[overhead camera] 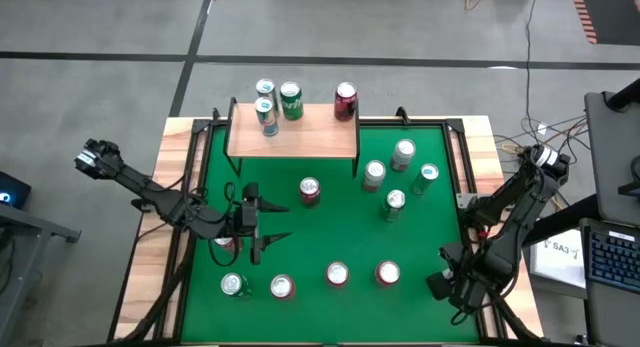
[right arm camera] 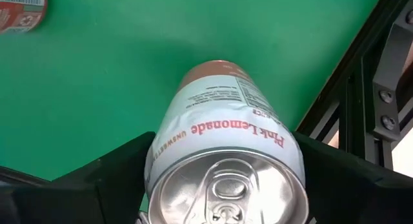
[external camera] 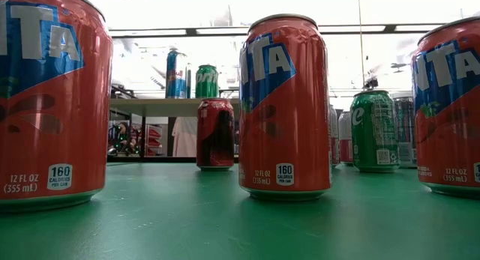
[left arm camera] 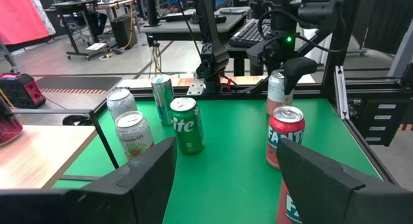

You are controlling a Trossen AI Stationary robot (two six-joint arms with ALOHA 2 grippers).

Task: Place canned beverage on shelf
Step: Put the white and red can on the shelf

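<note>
The shelf (overhead camera: 292,132), a light-wood board on black legs, stands at the table's far edge with several cans on it, among them a dark red can (overhead camera: 345,100). At the table's near right corner my right gripper (overhead camera: 450,280) points straight down over a white Pink Lemonade can (right arm camera: 226,137). That can stands upright on the green table top, and the gripper's open fingers (right arm camera: 97,182) stand on either side of it. My left gripper (overhead camera: 280,222) hangs open and level above the table's left half, holding nothing. My right gripper comes from above, pointing down, with one finger on each side of the Pink Lemonade can's upper wall (right arm camera: 161,153). I cannot tell whether the fingers touch the can. The can stands upright on its base on the table.
Loose cans stand about the table: a near row (overhead camera: 336,275), a group right of centre (overhead camera: 394,203), and one red can mid-table (overhead camera: 310,190). A Sprite can (left arm camera: 187,125) and a Fanta can (left arm camera: 284,137) stand ahead of my left gripper. A black frame rail (right arm camera: 361,88) runs beside my right gripper.
</note>
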